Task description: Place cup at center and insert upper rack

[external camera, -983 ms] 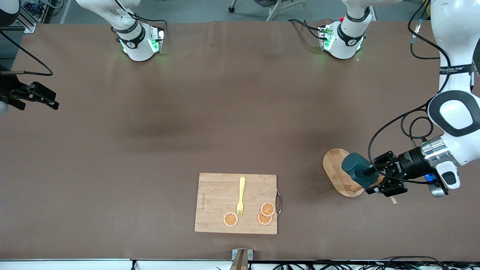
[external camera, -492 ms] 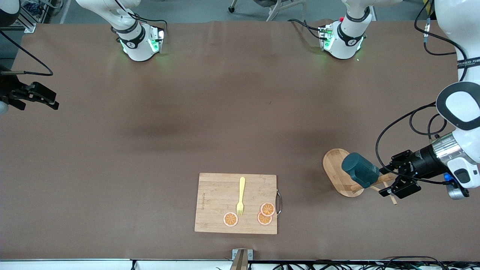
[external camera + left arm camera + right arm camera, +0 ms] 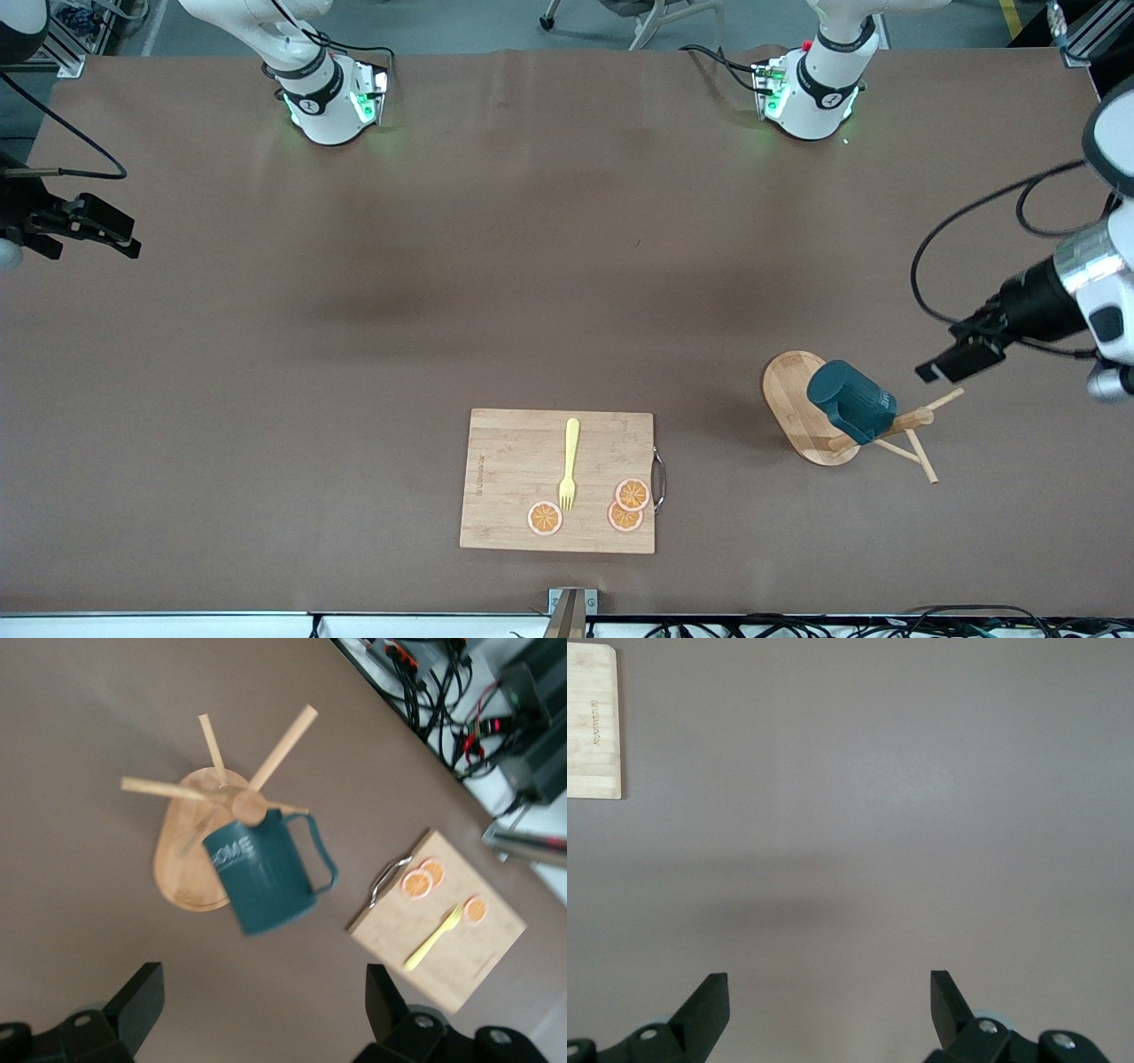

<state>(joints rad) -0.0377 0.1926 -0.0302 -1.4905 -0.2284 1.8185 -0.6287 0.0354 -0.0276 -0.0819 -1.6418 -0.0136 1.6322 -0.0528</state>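
Note:
The dark teal ribbed cup (image 3: 849, 400) hangs tilted on the light wooden rack, against its post and pegs (image 3: 921, 416), above the oval bamboo base (image 3: 787, 388). The rack stands toward the left arm's end of the table. In the left wrist view the cup (image 3: 266, 873) shows with its handle out to the side, over the base (image 3: 182, 873). My left gripper (image 3: 952, 361) is open and empty, up in the air beside the rack, apart from the cup; its own view (image 3: 264, 1001) shows the fingers wide apart. My right gripper (image 3: 131, 241) waits open and empty at the right arm's end (image 3: 830, 1001).
A rectangular bamboo cutting board (image 3: 509, 483) lies near the front edge, carrying a yellow fork (image 3: 569, 461) and three orange slices (image 3: 632, 494). It also shows in the left wrist view (image 3: 452, 948) and the right wrist view (image 3: 594, 722).
My left gripper has let go of the cup and drawn back and up from the rack, toward the left arm's end. The cup stays hanging on the rack. The right arm has not moved.

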